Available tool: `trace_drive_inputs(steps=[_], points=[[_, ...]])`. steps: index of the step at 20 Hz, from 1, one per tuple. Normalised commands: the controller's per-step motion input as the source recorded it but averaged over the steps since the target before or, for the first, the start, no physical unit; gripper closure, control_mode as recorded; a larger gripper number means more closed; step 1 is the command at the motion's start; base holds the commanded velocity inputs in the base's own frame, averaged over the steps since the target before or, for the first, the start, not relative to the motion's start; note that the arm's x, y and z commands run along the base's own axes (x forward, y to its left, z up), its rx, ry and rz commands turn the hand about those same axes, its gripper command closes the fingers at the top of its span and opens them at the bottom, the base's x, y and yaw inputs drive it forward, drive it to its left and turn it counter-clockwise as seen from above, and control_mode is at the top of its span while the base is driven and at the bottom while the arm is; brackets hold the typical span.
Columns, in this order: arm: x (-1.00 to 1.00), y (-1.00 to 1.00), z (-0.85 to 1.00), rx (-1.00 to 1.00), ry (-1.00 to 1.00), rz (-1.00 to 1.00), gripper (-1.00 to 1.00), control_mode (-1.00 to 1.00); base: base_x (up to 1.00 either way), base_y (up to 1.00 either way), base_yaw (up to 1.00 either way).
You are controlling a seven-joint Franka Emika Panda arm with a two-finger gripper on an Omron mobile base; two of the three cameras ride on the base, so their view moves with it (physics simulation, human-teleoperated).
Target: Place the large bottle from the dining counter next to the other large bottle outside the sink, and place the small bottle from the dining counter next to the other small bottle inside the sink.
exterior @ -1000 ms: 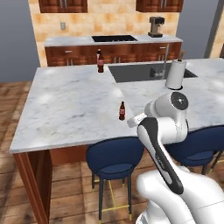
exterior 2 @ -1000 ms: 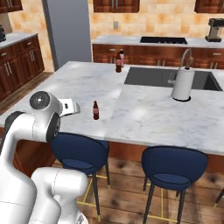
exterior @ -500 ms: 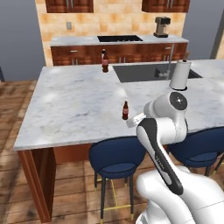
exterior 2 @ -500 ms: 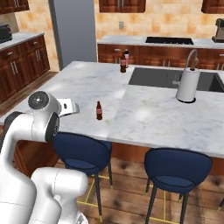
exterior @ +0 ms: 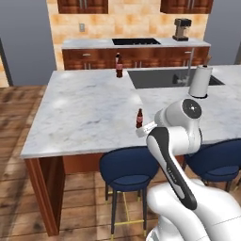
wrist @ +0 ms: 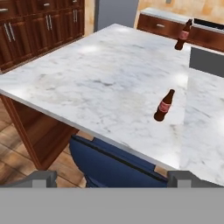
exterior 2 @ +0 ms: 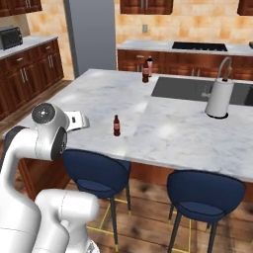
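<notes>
Small bottle (wrist: 164,105): a slender brown bottle with a red label, standing upright alone on the marble surface (wrist: 100,83), right of centre in the hand view and near the surface's front edge. In the left base view it sits just left of the arm's wrist.
Far bottles (exterior 2: 147,69): near the top centre of the right base view, two bottles stand close together at the far edge of the surface, just left of the sink; too small here to say which is the tall pink one.
Sink (exterior: 164,77): a dark recessed basin in the upper right of the left base view, with a tap and a white roll standing beside it.
Claw (wrist: 111,178): only the finger tips show, at the bottom corners of the hand view, set wide apart with nothing between them.
Stools (exterior 2: 96,170): dark blue seats tucked under the near edge of the surface.
Step in hand: judged as the approach to the first bottle, with neither one picked up.
Next move: likely reaching forward over the edge, lowering around the small bottle's body, then closing without tipping it.
</notes>
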Motion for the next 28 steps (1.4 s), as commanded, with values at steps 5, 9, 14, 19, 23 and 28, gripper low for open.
trace_drive_inputs(steps=[5,9,14,19,23,28], points=[[0.00,0.00,0.00,0.00,0.00,0.00,-1.00,1.00,0.33,0.00,0.04],[0.00,0.00,0.00,0.00,0.00,0.00,-1.00,1.00,0.39,0.00,0.02],[0.00,0.00,0.00,0.00,0.00,0.00,-1.00,1.00,0.31,0.00,0.02],[0.00,0.00,0.00,0.00,0.00,0.00,-1.00,1.00,0.31,0.00,0.02],[0.00,0.00,0.00,0.00,0.00,0.00,-1.00,1.00,0.32,0.00,0.02],[0.00,0.00,0.00,0.00,0.00,0.00,-1.00,1.00,0.30,0.00,0.02]])
